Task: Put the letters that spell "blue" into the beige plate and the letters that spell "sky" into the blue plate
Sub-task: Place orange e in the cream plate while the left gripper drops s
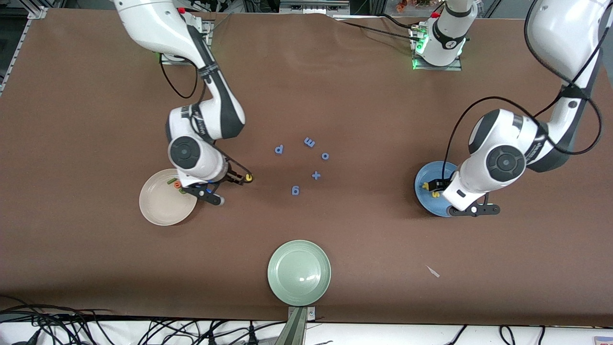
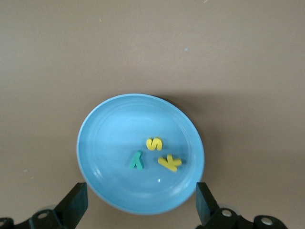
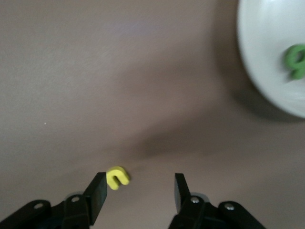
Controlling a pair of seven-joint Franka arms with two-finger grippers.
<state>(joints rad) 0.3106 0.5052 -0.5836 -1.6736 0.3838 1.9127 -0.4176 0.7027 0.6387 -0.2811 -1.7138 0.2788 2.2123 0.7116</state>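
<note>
The right gripper [image 3: 138, 191] stood open over the counter [image 1: 335, 96] beside the beige plate [image 1: 158, 211]; the yellow u [image 3: 117, 177] lay on the table well below one finger, not centred. Closing at that height would not reach it. The left gripper [image 2: 140, 200] hung open over the blue plate [image 2: 109, 138], which held s, k, y.

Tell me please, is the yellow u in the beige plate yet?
Not yet. The yellow u is well below one finger of the open right gripper, outside the beige plate.
</note>
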